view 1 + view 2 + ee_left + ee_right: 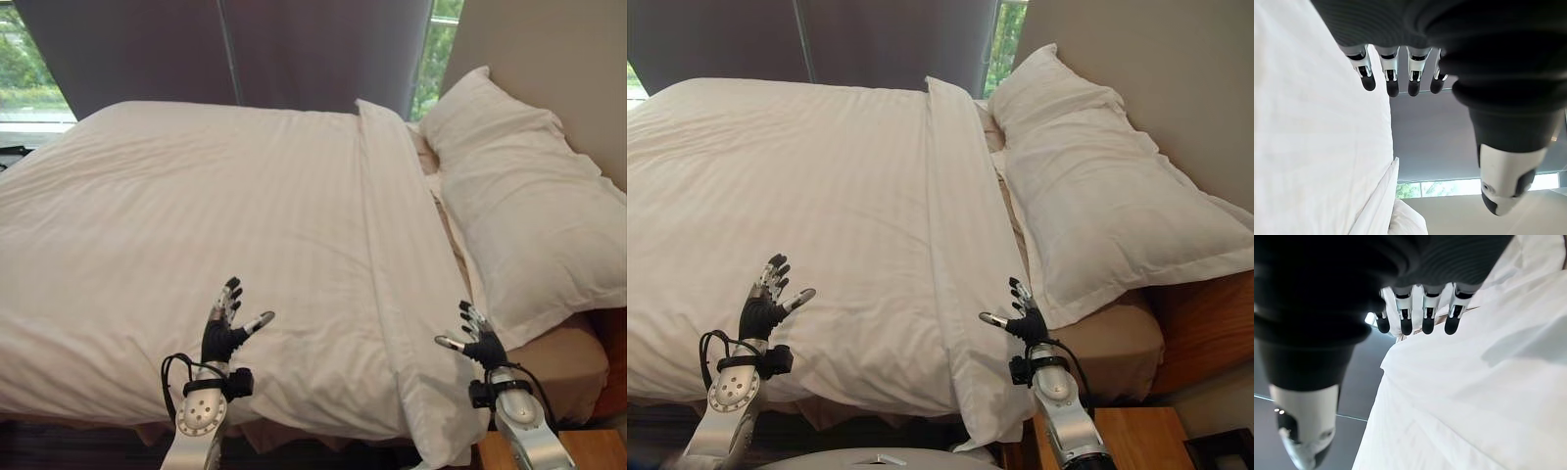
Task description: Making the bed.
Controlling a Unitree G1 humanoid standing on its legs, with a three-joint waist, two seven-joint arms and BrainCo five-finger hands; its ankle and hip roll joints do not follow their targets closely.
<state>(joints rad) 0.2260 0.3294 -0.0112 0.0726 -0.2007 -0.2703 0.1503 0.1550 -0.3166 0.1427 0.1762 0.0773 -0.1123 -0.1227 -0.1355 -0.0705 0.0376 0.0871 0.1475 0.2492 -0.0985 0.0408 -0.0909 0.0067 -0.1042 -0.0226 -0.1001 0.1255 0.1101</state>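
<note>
Duvet (196, 215) hides mattress; pillow (519, 215) cut off.

A bedroom is shown: a bed (549, 367) is covered by a white striped duvet (196, 225), a large pillow (519, 225) is laid at its head, dark curtains (225, 49) are drawn behind, and a wooden nightstand (1136, 436) is seen beside it.
</note>
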